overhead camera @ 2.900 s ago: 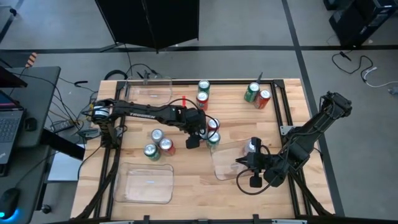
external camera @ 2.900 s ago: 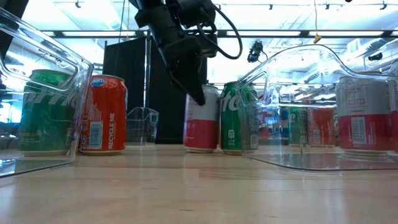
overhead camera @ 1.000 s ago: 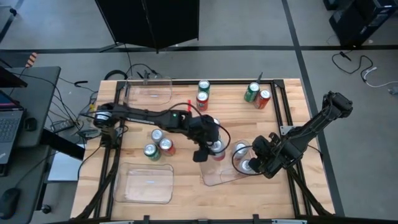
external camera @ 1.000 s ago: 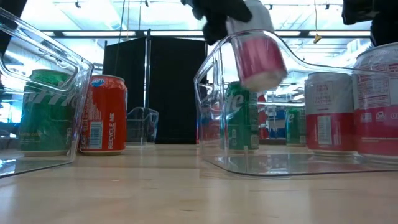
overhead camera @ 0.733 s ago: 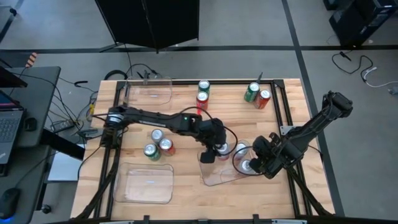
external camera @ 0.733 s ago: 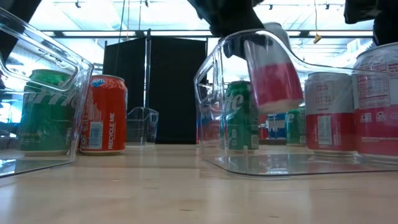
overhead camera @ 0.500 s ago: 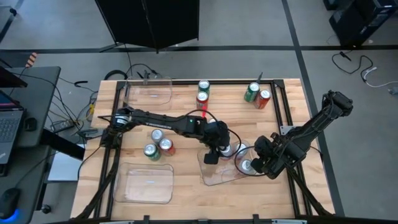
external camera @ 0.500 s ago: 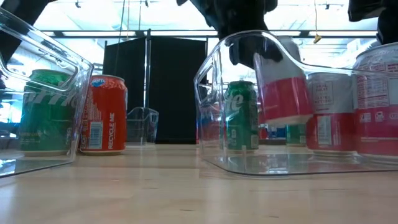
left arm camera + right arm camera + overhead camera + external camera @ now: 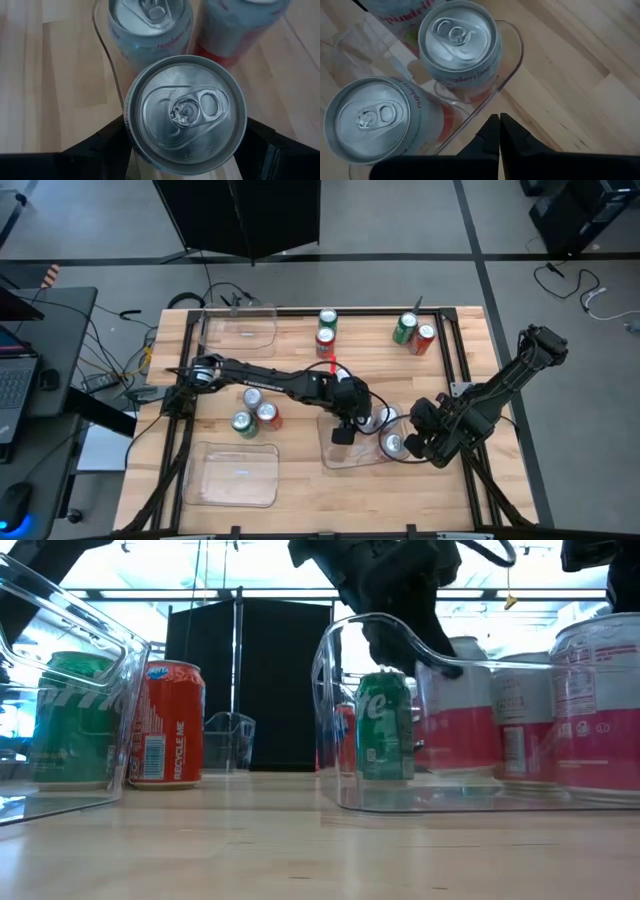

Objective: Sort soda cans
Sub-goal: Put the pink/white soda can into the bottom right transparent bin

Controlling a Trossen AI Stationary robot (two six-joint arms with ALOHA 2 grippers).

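My left gripper (image 9: 352,420) is shut on a silver-white can with red marks (image 9: 185,112), which stands inside the clear tray (image 9: 345,460) at the table's near middle. Two more silver-white cans (image 9: 386,418) (image 9: 393,445) stand in that tray. My right gripper (image 9: 422,436) is at the tray's right end, shut on nothing. The low view shows the held can (image 9: 455,715) upright behind the tray wall, with a green can (image 9: 385,725) beyond it. My left gripper pinches the can's side wall just below its top rim (image 9: 131,131), one finger (image 9: 107,145) on each side. The fingers come from above, pointing down. The can is upright, its base down at the tray floor (image 9: 455,775). My right gripper holds nothing between its two fingertips (image 9: 492,131). The fingers slant down from the table's right side. The tray lies flat on the table.
A green and a red can (image 9: 326,330) stand at the far middle, another green and red pair (image 9: 414,333) at the far right. Three cans (image 9: 254,410) stand left of centre. Clear trays lie at the far left (image 9: 240,328) and near left (image 9: 232,473).
My left gripper has carried the silver-white can toward the table's right edge and down, over the tray wall into the tray. The can was tilted and in the air; now it is upright and low beside the two other cans. My right gripper has stayed at the tray's end.
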